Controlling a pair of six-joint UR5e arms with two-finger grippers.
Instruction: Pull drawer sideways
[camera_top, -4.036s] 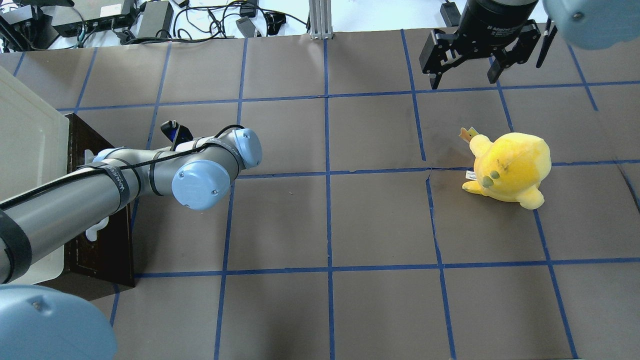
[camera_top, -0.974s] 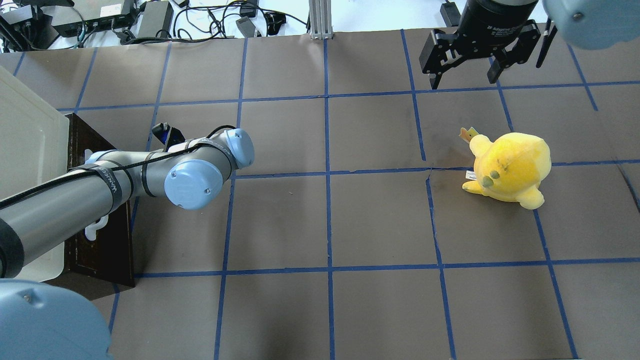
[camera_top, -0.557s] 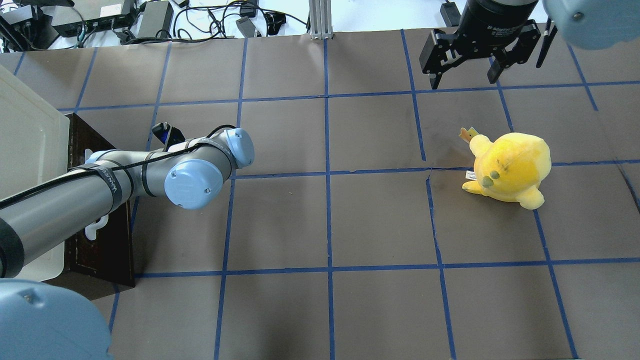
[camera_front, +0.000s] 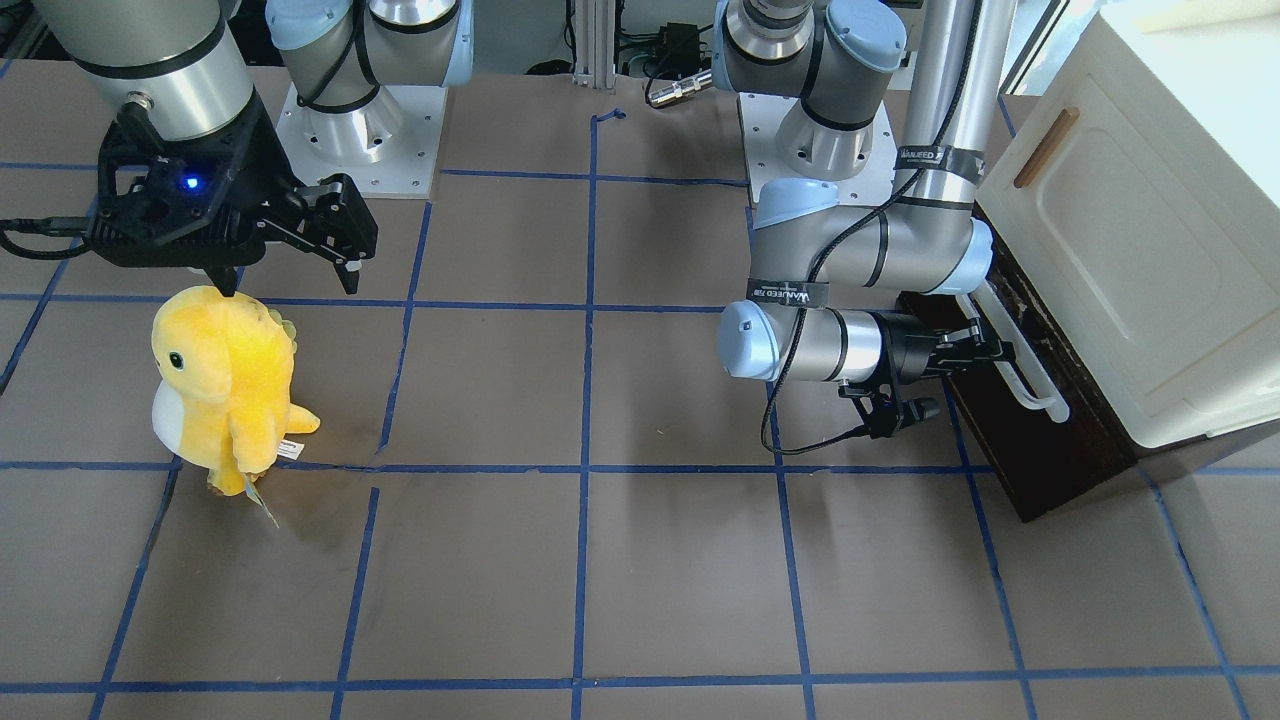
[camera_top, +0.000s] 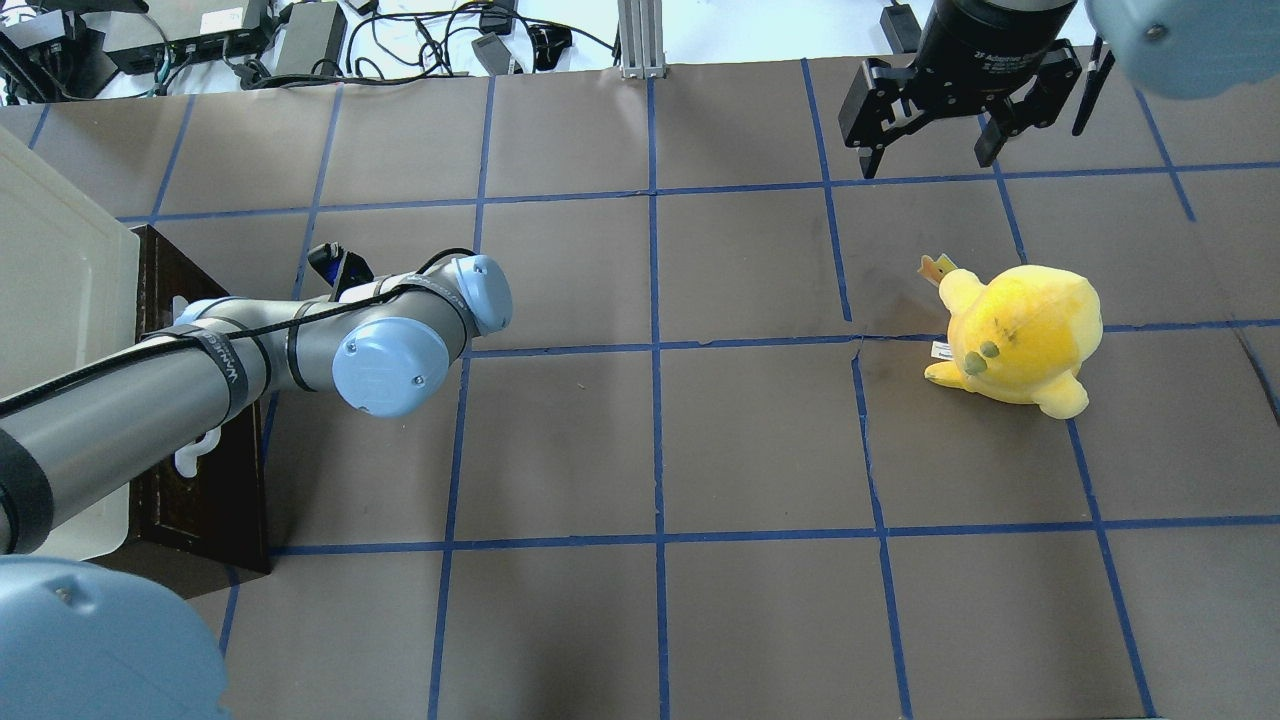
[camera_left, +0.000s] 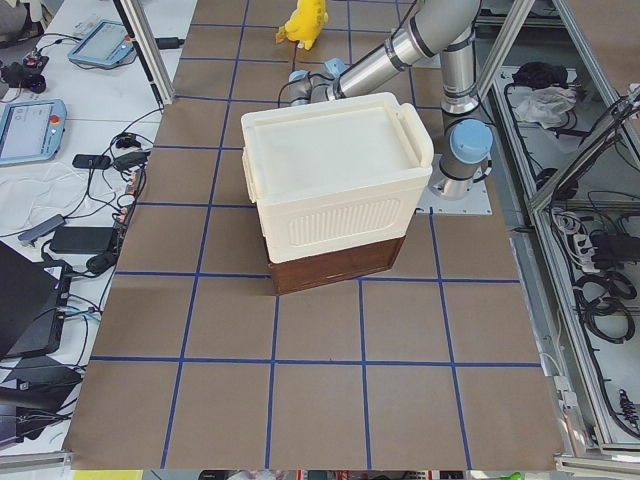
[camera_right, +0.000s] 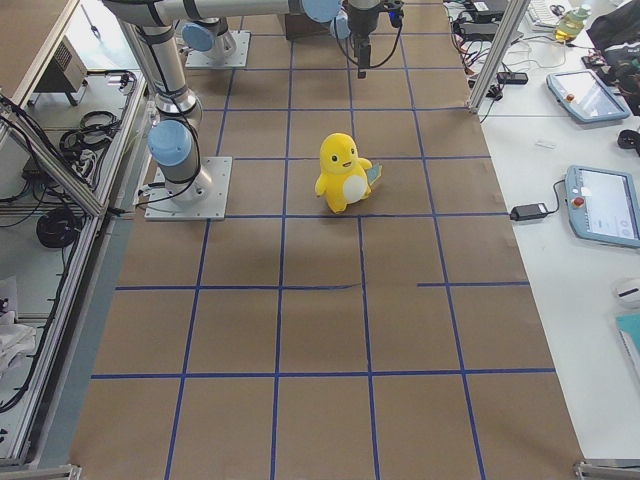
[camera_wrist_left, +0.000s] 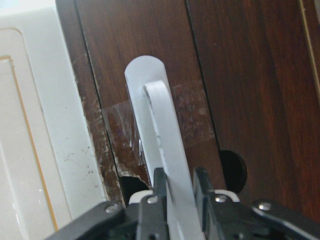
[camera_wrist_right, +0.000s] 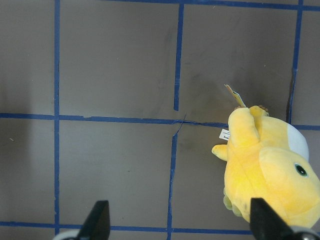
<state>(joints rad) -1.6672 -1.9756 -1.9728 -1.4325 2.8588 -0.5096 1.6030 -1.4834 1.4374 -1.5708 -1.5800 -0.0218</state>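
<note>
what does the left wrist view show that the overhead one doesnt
Only the left wrist view: the left gripper closed on the white handle, and clear tape at the handle's mount. Only the overhead view: the yellow plush, the open right gripper, and the left arm hiding most of the handle. Both: the dark drawer front, the handle and the cream panel beside it.

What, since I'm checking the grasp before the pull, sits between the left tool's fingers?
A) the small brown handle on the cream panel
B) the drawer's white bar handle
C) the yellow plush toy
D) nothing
B: in the left wrist view the left tool clamps the white bar handle on the dark-fronted drawer.
</note>
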